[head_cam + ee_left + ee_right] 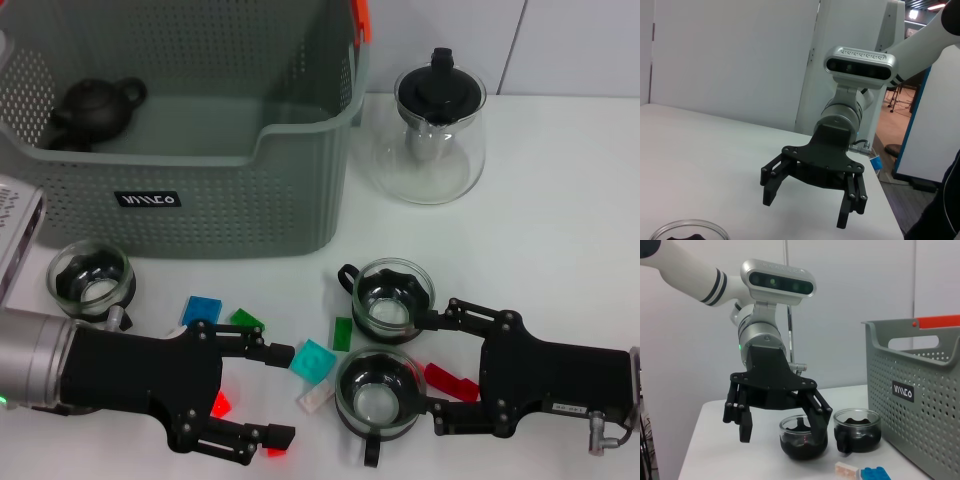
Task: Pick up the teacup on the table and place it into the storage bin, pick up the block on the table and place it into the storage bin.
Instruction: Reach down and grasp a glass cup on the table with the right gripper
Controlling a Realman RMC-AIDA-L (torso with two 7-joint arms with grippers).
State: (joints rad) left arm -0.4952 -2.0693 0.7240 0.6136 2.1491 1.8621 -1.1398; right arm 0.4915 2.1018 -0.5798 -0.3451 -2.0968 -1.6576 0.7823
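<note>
From the head view, the storage bin is seen at the back left of the white table, with a dark teapot lying inside it and a glass pitcher standing just beside it on the right. The left gripper is held low at the front left with its fingers spread apart, a teal block lying just beyond its fingertips among other scattered blocks. The right gripper is held open at the front right, just to the right of two glass teacups: the near teacup and the far teacup. A third teacup stands at the left, in front of the bin. In the left wrist view, the right gripper is seen with fingers apart above the table. In the right wrist view, the left gripper is shown open, two teacups standing beside the bin.
</note>
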